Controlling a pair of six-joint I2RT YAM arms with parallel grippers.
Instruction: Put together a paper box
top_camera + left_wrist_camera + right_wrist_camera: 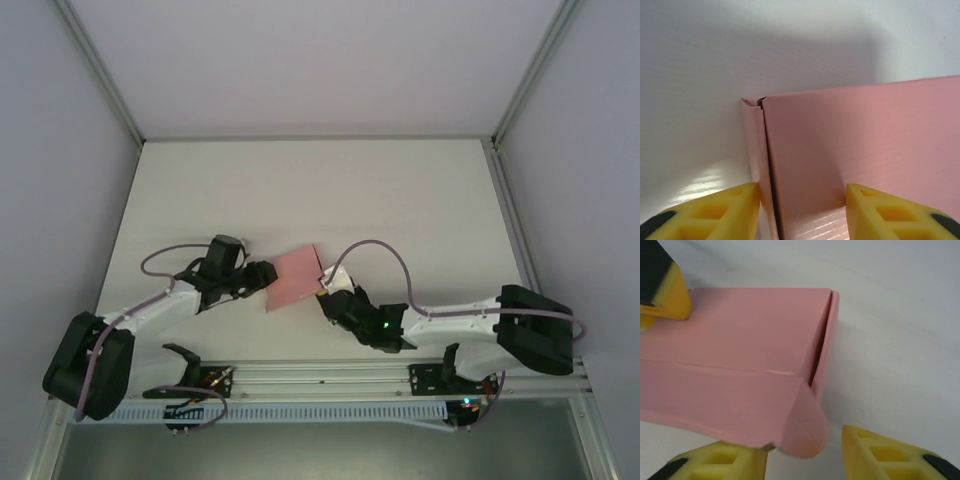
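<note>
Paper box [293,277] lies partly folded on the table [400,200] in the top view, with the left gripper [262,277] at its left edge and the right gripper [325,290] at its right. Left wrist: wide-open fingers straddle the box's side wall [754,145], not clamped. Right wrist: open fingers flank its rounded tuck flap [802,425]. Steady the box, then tuck slowly.

1. paper box [295,278]: thin pink card, plain, folded up into a low, flat rectangular shape.
2. It lies flat on the white table [350,190], in the near half at about mid-width, skewed to the table edges.
3. top panel [865,145]: flat and smooth, with a crease line along one long edge.
4. end wall [754,150]: upright at one short side. A dark slit between it and the top panel shows it isn't fully seated.
5. tuck flap [805,425]: rounded end, sticking out past the corner, untucked.
</note>
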